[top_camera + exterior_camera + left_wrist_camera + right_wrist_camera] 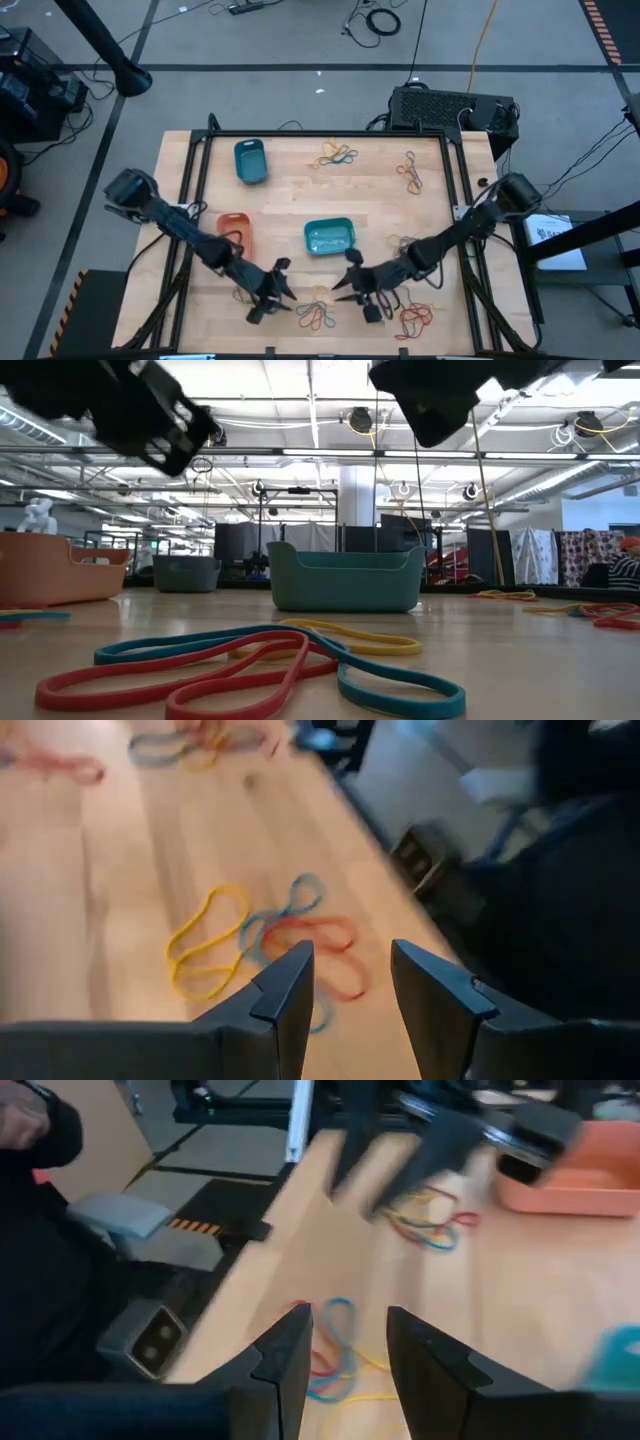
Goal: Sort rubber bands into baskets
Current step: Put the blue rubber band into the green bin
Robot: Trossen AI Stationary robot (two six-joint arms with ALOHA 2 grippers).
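Wood table [290, 195] on grey floor, cables beyond. Left gripper [268, 296] and right gripper [352, 288] hover near front edge, jaws parted, holding nothing, flanking band tangle [318, 316]. More bands [336, 155] scattered at far side and front right. Teal basket [329, 236] mid-table, orange basket [234, 230] left, blue basket [250, 161] far left.

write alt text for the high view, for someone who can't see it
Two dark robot arms reach over a wooden table, the left hand and right hand open above a rubber band pile. Blue, orange and teal baskets sit nearby.
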